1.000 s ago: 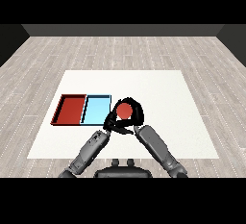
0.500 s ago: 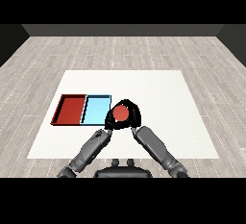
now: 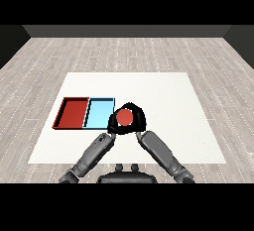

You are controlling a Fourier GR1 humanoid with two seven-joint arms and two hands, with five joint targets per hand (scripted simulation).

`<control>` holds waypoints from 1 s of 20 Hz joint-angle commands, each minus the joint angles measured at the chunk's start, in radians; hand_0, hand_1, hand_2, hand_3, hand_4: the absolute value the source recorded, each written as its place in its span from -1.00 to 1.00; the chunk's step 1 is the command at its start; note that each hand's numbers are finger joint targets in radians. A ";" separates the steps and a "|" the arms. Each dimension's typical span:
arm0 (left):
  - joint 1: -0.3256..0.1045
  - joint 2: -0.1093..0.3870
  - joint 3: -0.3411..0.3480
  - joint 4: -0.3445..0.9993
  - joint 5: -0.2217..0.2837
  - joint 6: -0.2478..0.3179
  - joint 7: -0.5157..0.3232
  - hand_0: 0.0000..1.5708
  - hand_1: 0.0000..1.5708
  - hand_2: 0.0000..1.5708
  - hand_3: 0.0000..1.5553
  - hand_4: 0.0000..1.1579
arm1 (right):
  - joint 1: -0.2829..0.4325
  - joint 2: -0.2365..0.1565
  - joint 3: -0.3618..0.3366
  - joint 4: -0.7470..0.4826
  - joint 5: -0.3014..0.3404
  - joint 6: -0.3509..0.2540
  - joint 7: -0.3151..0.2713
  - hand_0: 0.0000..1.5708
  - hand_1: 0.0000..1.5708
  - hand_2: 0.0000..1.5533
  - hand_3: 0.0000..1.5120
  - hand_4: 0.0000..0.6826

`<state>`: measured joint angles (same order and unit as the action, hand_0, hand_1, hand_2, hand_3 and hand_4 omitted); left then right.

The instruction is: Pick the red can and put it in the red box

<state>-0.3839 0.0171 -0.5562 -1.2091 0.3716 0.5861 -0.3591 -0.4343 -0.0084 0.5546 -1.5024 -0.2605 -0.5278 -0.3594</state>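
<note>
The red can (image 3: 125, 118) shows its round top just right of the light blue tray (image 3: 98, 113), with the red tray (image 3: 73, 113) one place further left. My right hand (image 3: 139, 121) is curled round the can from the right and behind, shut on it. My left hand (image 3: 112, 124) sits close against the can's left side, at the light blue tray's near right corner. It merges with the other hand's dark shape, so how it is held stays unclear. The can's lower body is hidden by the hands.
Both trays lie side by side on the left half of the white table (image 3: 168, 91). The two grey forearms come up from the bottom and meet near the table's middle. Wooden floor surrounds the table.
The can and my right hand have shifted left and a little nearer to me, towards the light blue tray. The left hand has stayed beside them.
</note>
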 commanded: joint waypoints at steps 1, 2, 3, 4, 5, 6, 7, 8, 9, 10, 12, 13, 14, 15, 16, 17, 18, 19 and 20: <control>0.031 -0.016 -0.016 -0.053 0.005 0.015 -0.081 1.00 1.00 1.00 0.92 0.97 | -0.014 0.008 -0.050 0.051 -0.041 0.075 -0.003 0.90 0.90 0.85 0.83 0.74; 0.026 -0.016 0.011 -0.040 0.016 -0.019 -0.112 1.00 1.00 1.00 0.92 0.97 | 0.018 0.008 0.004 0.014 -0.031 0.018 -0.015 0.84 0.84 0.79 0.78 0.19; 0.038 -0.016 0.026 -0.076 -0.024 -0.019 -0.088 1.00 1.00 1.00 0.93 0.98 | 0.031 0.008 -0.001 0.005 -0.016 0.013 -0.011 0.59 0.59 0.61 0.53 -1.00; 0.007 -0.017 0.025 -0.034 0.018 -0.016 -0.118 1.00 1.00 1.00 0.95 0.98 | -0.024 0.008 0.048 0.044 0.002 -0.066 0.043 0.18 0.18 0.20 -0.30 -1.00; 0.006 -0.017 0.024 -0.031 0.021 -0.017 -0.122 1.00 1.00 1.00 0.95 0.98 | -0.007 0.002 0.003 0.023 0.031 -0.011 0.092 -1.00 -1.00 -1.00 -1.00 -1.00; 0.005 -0.017 0.023 -0.028 0.023 -0.017 -0.126 1.00 1.00 1.00 0.95 0.98 | -0.005 0.005 0.000 0.021 0.047 -0.008 0.105 -1.00 -1.00 -1.00 -1.00 -1.00; 0.005 -0.017 0.022 -0.026 0.026 -0.018 -0.129 1.00 1.00 1.00 0.95 0.98 | -0.003 0.008 -0.003 0.019 0.063 -0.004 0.118 -1.00 -1.00 -1.00 -1.00 -1.00; 0.004 -0.017 0.022 -0.024 0.027 -0.017 -0.131 1.00 1.00 1.00 0.95 0.98 | -0.002 0.008 -0.004 0.017 0.075 -0.003 0.128 -1.00 -1.00 -1.00 -1.00 -1.00; 0.031 -0.017 0.025 -0.052 -0.006 -0.026 -0.113 1.00 1.00 1.00 0.95 0.98 | -0.001 0.008 -0.004 0.016 0.086 -0.002 0.138 -1.00 -1.00 -1.00 -1.00 -1.00; 0.022 -0.017 0.022 0.001 0.028 -0.032 -0.163 1.00 1.00 1.00 0.95 0.98 | -0.042 0.008 -0.028 0.044 0.086 -0.012 0.161 -1.00 -1.00 -1.00 -1.00 -1.00; -0.045 -0.017 0.021 0.037 0.055 0.012 -0.152 1.00 1.00 1.00 0.94 0.97 | -0.037 0.008 0.046 -0.002 0.084 -0.074 0.177 -1.00 -1.00 -1.00 -1.00 -1.00; 0.052 -0.017 0.036 -0.028 -0.015 -0.019 -0.147 1.00 1.00 1.00 0.93 0.97 | -0.043 0.008 -0.024 0.054 0.046 -0.006 0.114 -1.00 -1.00 -1.00 -1.00 -1.00; -0.005 -0.017 0.037 0.015 0.007 0.023 -0.150 1.00 1.00 1.00 0.93 0.97 | 0.031 -0.008 -0.034 -0.045 0.076 0.041 0.193 -1.00 -1.00 -1.00 -1.00 -1.00; 0.066 -0.017 0.021 -0.058 -0.043 0.017 -0.114 1.00 1.00 1.00 0.92 0.96 | 0.008 0.008 -0.059 0.016 0.071 0.048 0.139 -1.00 -1.00 -1.00 -1.00 -1.00; 0.022 -0.017 0.045 -0.027 -0.012 -0.004 -0.110 1.00 1.00 1.00 0.92 0.96 | 0.028 0.008 -0.005 -0.037 0.090 -0.007 0.161 -1.00 -1.00 -1.00 -1.00 -1.00; 0.003 -0.017 0.035 -0.053 -0.011 0.019 -0.081 1.00 1.00 1.00 0.92 0.96 | 0.039 0.008 -0.048 -0.017 0.098 0.031 0.164 -1.00 -1.00 -1.00 -1.00 -1.00; 0.025 -0.017 -0.024 -0.072 0.004 0.077 -0.126 1.00 1.00 1.00 0.92 0.96 | -0.009 0.008 -0.037 -0.023 0.078 -0.010 0.191 -1.00 -1.00 -1.00 -1.00 -1.00; 0.043 -0.017 -0.003 -0.102 -0.062 0.059 -0.068 1.00 1.00 1.00 0.92 0.96 | 0.039 0.008 -0.021 0.008 0.067 0.019 0.133 -1.00 -1.00 -1.00 -1.00 -1.00; 0.009 -0.017 0.033 -0.039 -0.020 0.024 -0.096 1.00 1.00 1.00 0.91 0.95 | 0.024 0.008 -0.066 0.072 0.050 0.052 0.071 -1.00 -1.00 -1.00 -1.00 -1.00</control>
<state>-0.3585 0.0062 -0.5344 -1.2385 0.3543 0.6200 -0.4530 -0.4177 -0.0011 0.5221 -1.4979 -0.1914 -0.5076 -0.2252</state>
